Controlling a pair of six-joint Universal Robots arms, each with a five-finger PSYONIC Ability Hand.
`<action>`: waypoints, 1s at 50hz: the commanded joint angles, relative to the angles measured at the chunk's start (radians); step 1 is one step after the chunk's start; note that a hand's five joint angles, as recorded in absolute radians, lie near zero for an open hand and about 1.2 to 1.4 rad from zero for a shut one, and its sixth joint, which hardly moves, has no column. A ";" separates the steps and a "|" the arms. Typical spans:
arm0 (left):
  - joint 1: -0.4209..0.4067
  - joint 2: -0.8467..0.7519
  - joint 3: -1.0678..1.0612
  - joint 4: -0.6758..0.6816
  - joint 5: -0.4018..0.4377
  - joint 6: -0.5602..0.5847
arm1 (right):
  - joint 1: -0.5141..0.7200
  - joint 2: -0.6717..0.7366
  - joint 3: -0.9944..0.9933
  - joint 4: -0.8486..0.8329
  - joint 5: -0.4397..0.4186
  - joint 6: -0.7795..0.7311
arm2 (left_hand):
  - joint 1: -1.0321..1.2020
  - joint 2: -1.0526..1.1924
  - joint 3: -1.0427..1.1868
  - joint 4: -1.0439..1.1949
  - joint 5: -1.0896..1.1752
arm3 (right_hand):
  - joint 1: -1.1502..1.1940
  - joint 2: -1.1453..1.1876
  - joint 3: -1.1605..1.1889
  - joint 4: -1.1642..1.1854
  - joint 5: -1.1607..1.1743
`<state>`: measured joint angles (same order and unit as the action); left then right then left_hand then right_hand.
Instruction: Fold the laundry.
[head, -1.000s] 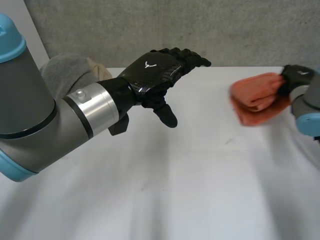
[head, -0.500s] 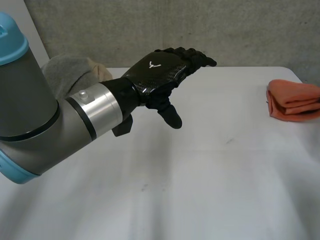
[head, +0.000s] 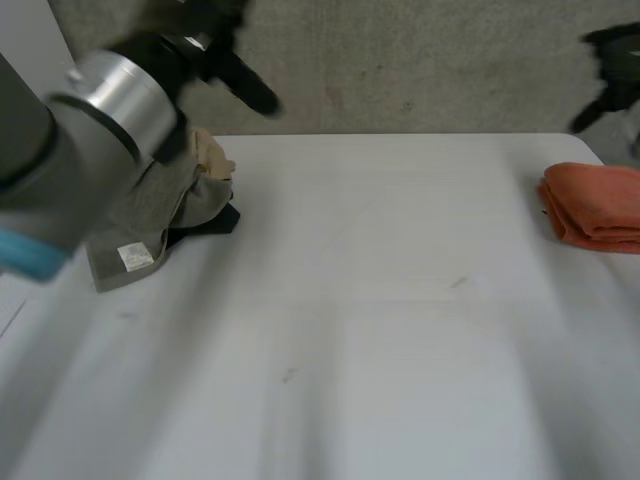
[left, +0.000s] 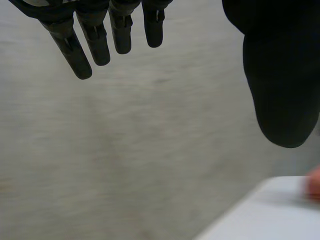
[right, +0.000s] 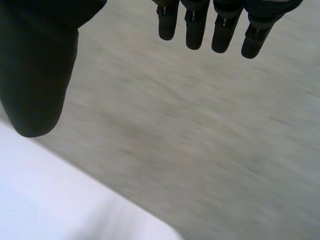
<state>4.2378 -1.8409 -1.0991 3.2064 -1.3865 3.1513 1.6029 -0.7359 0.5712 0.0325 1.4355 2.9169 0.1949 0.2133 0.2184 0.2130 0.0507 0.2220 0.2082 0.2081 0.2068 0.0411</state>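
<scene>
- Pile (head: 150, 220) of laundry: an unfolded heap, grey on top with a white label (head: 135, 257), beige and black showing beneath, resting on the table (head: 380, 330).
- Left hand (head: 240, 80): above the pile and a little to its right, well clear of it, against the wall (head: 420, 60). Fingers (left: 95, 40) straight, thumb held wide, holding nothing.
- Right hand (head: 612, 55): far to the right of the pile, lower than the left. Fingers (right: 192, 25) straight, thumb apart, empty.
- Key relation: pile below the left fingertips and slightly back toward that arm. Left hand by far the nearer, so probably a reach down to draw one piece out.
- Long axis: none clear in the heap. Grey top trailing from the pile's crest toward the near side, label end lowest.
- Orange cloth (head: 597, 205): folded, well apart from the pile, to its right at the opposite edge. One piece judged done, the heap not yet.
- Surface: white, smooth, bare from the pile rightward to the orange cloth, with ample room to spread a piece flat just beside the pile.
- Risk: several tangled pieces lifting together.
</scene>
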 joint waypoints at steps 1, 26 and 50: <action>0.183 -0.148 0.134 0.003 -0.098 0.153 | 0.159 -0.247 0.392 0.009 -0.210 -0.103 | 0.101 0.082 0.077 0.083 0.070 | -0.048 -0.034 -0.034 -0.032 -0.041; 0.153 -0.293 0.088 0.364 -0.238 0.563 | 0.232 -0.494 0.958 -0.043 -0.205 -0.295 | 1.201 1.183 1.178 1.183 1.171 | -0.048 -0.034 -0.034 -0.032 -0.041; -0.427 -0.239 -0.240 0.020 -0.288 0.288 | 0.146 -0.571 0.914 -0.042 -0.116 -0.208 | 0.174 0.156 0.151 0.156 0.144 | -0.048 -0.034 -0.034 -0.032 -0.041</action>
<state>3.8881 -1.9430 -1.3577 3.3787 -1.6331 3.4115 1.7595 -1.3098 1.4874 -0.0127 1.3248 2.7040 0.7858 0.8506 0.8728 0.8734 0.6682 0.2220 0.2082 0.2080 0.2068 0.0410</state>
